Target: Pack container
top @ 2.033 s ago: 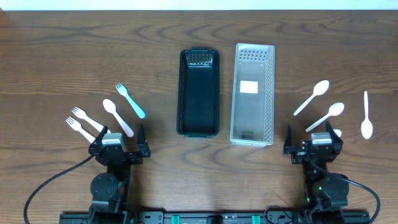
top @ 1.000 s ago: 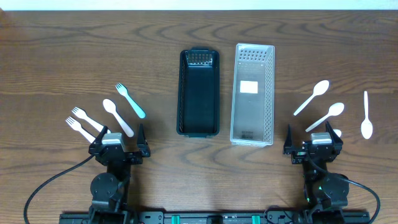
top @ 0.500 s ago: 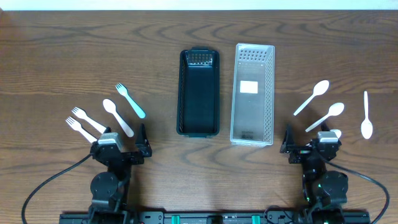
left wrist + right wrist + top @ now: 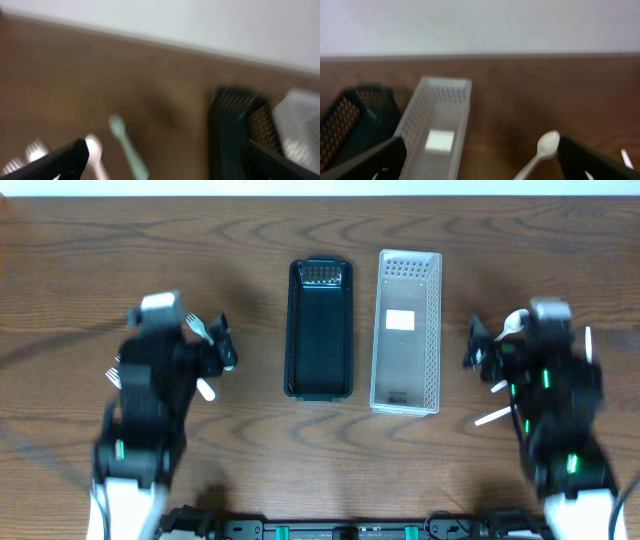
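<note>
Both arms had risen from their rest and swung forward, blurred in motion, to flank the long black mesh plastic tray (image 4: 319, 340). The left gripper (image 4: 175, 352), left of the tray, and the right gripper (image 4: 530, 345), right of it beyond the clear perforated plastic basket (image 4: 408, 370), gaped wide and carried nothing. The teal plastic fork (image 4: 127, 150) and the white plastic spoon (image 4: 547, 145) lay outside the empty tray. Judging by that, packing was only beginning.
</note>
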